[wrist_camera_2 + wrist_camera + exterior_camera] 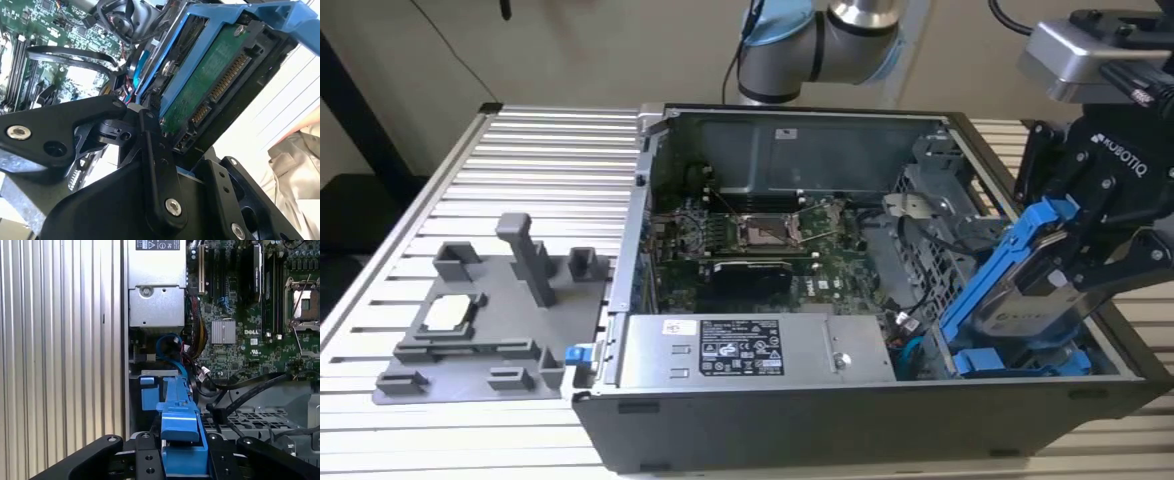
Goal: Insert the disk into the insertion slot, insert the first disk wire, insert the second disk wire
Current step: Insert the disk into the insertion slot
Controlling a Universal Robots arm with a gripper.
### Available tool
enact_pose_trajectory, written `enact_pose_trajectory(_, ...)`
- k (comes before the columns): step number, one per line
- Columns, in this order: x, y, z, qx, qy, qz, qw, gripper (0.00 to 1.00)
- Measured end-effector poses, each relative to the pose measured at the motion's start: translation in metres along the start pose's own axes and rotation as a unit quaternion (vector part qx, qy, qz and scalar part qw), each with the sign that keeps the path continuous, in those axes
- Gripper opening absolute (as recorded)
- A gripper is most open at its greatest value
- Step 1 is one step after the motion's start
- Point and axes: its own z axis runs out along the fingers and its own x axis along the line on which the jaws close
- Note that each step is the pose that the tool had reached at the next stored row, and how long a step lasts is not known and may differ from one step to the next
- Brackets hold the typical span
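Step in hand, as I judge it from my station: the first, disk insertion. The pincer (1083, 255) is clamped on the disk (1007, 300) by the blue frame. The disk hangs tilted at about 4 o'clock in the open computer case (854, 430), its lower end dipping toward the case floor, not seated. In the first wrist view the frame lines up roughly with the insertion slot (150, 374), a grey sheet-metal bay just beside the power-supply box (747, 350); I cannot tell whether the two touch. The disk's connectors (227, 75) are bare in the second wrist view, and a blue cable (167, 342) loops loose near the bay, so neither wire is in.

Seating, I judge, calls for levelling the frame square to the bay rails, clear of the black cables (250, 390) nearby.

Surface: a ribbed aluminium tabletop (534, 160), with a grey fixture plate (480, 320) at 8 o'clock from the case. Room: a plain beige wall at 12 o'clock.
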Motion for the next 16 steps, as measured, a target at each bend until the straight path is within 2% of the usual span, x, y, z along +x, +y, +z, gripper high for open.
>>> enact_pose_trajectory(16, -0.0001, -0.0025, 0.0198, -0.0001, -0.0001, 0.0, 1.0, 0.33)
